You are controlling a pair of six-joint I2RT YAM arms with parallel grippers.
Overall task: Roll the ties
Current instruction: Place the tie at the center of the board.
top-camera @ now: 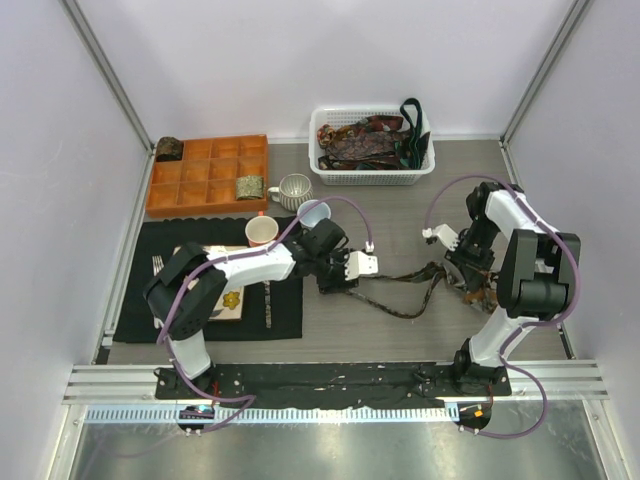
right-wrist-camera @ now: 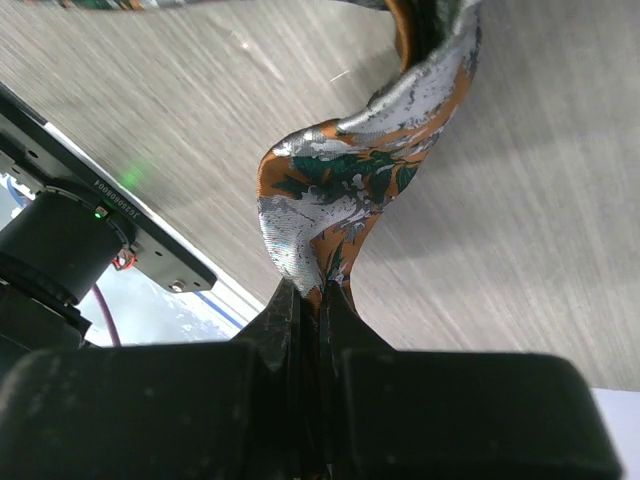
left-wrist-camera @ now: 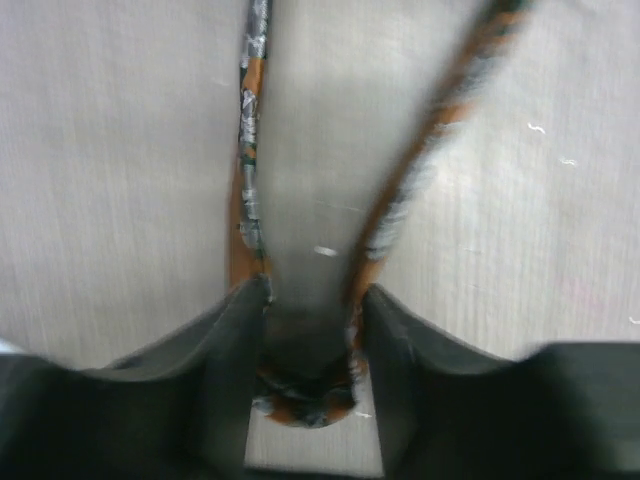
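One patterned tie [top-camera: 436, 272] in rust, grey and green lies in a long loop on the table between my two grippers. My left gripper [top-camera: 345, 275] is at its left end. In the left wrist view, the jaws of the left gripper [left-wrist-camera: 317, 290] stand apart with the tie's fold [left-wrist-camera: 305, 405] between the fingers [left-wrist-camera: 235, 360], and two strands run away from it. My right gripper [top-camera: 472, 282] is at the tie's right end. The right wrist view shows this gripper [right-wrist-camera: 318, 290] shut on the twisted wide end of the tie [right-wrist-camera: 340, 190].
A white basket [top-camera: 425, 170] of more ties stands at the back. An orange compartment tray [top-camera: 208, 175] at back left holds a rolled coil [top-camera: 249, 187], with another coil [top-camera: 168, 149] by its corner. A mug [top-camera: 293, 190], two cups [top-camera: 261, 231] and a black mat [top-camera: 200, 240] are to the left.
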